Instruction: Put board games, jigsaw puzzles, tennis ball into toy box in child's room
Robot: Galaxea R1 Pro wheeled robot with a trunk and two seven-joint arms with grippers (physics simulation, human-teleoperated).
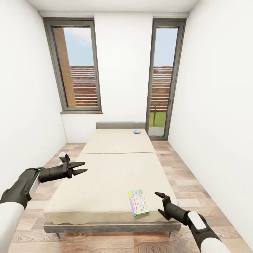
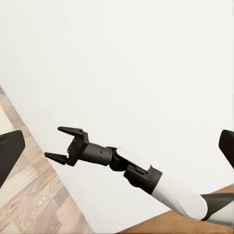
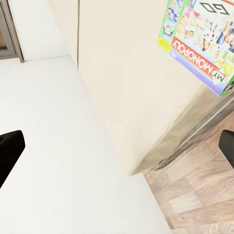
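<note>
I am facing the bed [image 1: 112, 175] from its foot, in the narrow white-walled child's room with the wood-plank floor [image 1: 175, 158]; the bare cream mattress lies in two panels with a seam across the middle. A multicolour board game [image 1: 138, 202] lies flat near the foot of the bed, toward its right corner; in the right wrist view its lid [image 3: 202, 36] reads MY MONOPOLY, and it sits just beside the mattress edge. A second, small blue board game [image 1: 136, 131] rests far off at the head end, near the grey headboard [image 1: 120, 125] and toward the right side; its print is too small to read. My left gripper [image 1: 80, 168] hovers over the left edge of the bed, fingers spread apart and empty; my right gripper [image 1: 160, 202] hangs at the right foot corner, just beside the Monopoly box without touching it, fingers likewise parted and holding nothing; the left wrist view catches that right gripper [image 2: 64, 143] against the white wall. Two tall windows [image 1: 76, 66] stand in the far wall.
</note>
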